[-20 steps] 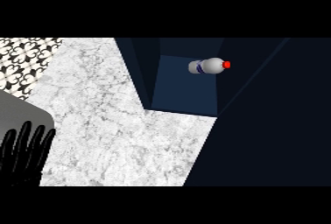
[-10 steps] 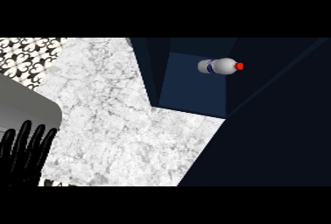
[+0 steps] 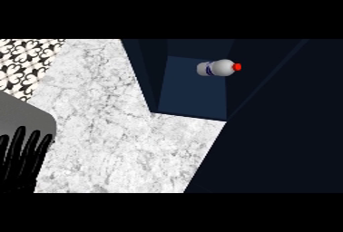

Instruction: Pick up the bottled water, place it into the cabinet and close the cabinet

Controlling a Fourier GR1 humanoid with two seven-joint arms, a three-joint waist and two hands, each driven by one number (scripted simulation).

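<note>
Marble tabletop (image 3: 107,136) fills the middle; bottled water (image 3: 218,68) lies sideways inside the cabinet (image 3: 191,90), upper centre, so placing looks finished. Left hand (image 3: 23,154), lower left, rests with fingers spread.

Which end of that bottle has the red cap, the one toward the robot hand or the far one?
The far one: the bottle lies on its side, red cap pointing right, away from the robot hand.

A white-grey marbled counter (image 3: 100,136) fills the left and middle of the frame, running from the top edge down to the bottom. In the upper left corner sits a patch of black-and-white patterned tile (image 3: 26,59). A plain grey surface (image 3: 20,115) lies at the left edge. Dark navy panels (image 3: 288,127) cover the right side, deep in shadow.
</note>
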